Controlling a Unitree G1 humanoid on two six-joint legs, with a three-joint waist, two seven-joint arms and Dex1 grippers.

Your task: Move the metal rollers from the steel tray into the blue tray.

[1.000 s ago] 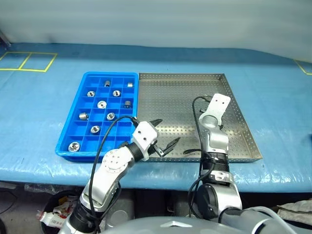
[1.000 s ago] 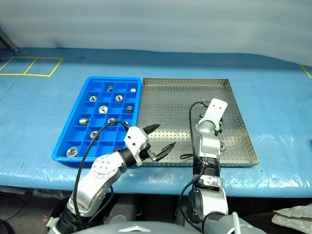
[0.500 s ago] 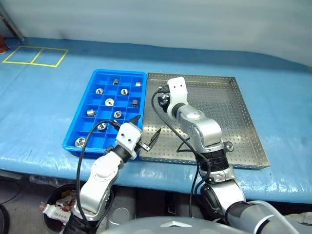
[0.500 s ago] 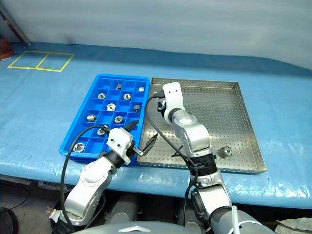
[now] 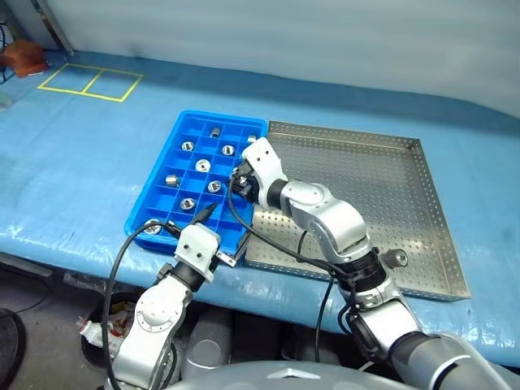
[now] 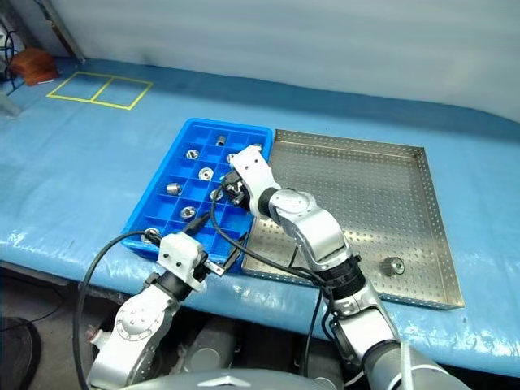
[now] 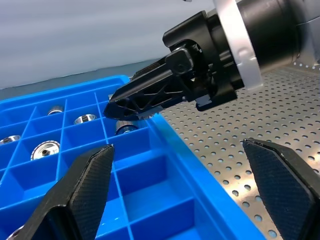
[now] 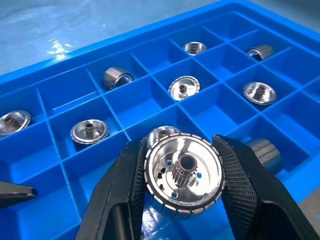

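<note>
Now my right gripper (image 5: 237, 180) is over the blue tray (image 5: 154, 213), where a second ago it hung above the steel tray (image 5: 422, 244), well off to the tray's right. That swing carries one metal roller (image 8: 182, 172) across the shared edge, so this piece is near its drop. My right jaws are clamped on it: the right wrist view has the shiny toothed disc pinched between the two black pads (image 8: 240, 192), dark centre hole facing the camera. It hangs above the compartments, not touching the plastic as far as I can tell, close to the blue tray's right-hand wall, about halfway along it.

Below it, several rollers already sit one to a cell in the blue tray (image 8: 90, 131). Which cell lies straight under my load I cannot tell; a cell near it looks already taken, so I judge I need a free one before letting go.

My left gripper (image 5: 218, 236) has drawn back toward the blue tray's near right corner. Its jaws stand spread wide, holding nothing and touching nothing; the left wrist view looks between the two fingers (image 7: 82, 185) at the blue tray's wall.

One more roller (image 6: 394, 266) waits on the steel tray, far to the blue tray's right, near that tray's front rim. So the job is close to done, not finished.
</note>
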